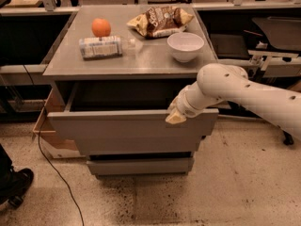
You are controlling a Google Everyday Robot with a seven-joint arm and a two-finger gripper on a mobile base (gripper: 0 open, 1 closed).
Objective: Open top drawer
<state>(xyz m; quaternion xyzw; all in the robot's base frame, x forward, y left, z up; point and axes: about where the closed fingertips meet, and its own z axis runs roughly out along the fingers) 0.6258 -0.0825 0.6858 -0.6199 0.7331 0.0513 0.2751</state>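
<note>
Grey top drawer (127,131) juts open, gripper (176,117) at its front rim.

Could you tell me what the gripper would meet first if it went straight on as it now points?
Most likely the top drawer: the gripper sits at its front panel's upper edge, near the right end, pointing down and to the picture's left at it. Whether they already touch is unclear.

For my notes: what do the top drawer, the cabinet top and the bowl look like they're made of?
Top drawer: matte grey, probably painted metal or laminate, judging by its flat, even colour. Cabinet top: likely brushed metal, given the soft reflections. Bowl: white and glossy, so ceramic or plastic. The claw sits at the drawer front's upper edge, toward the right.
</note>
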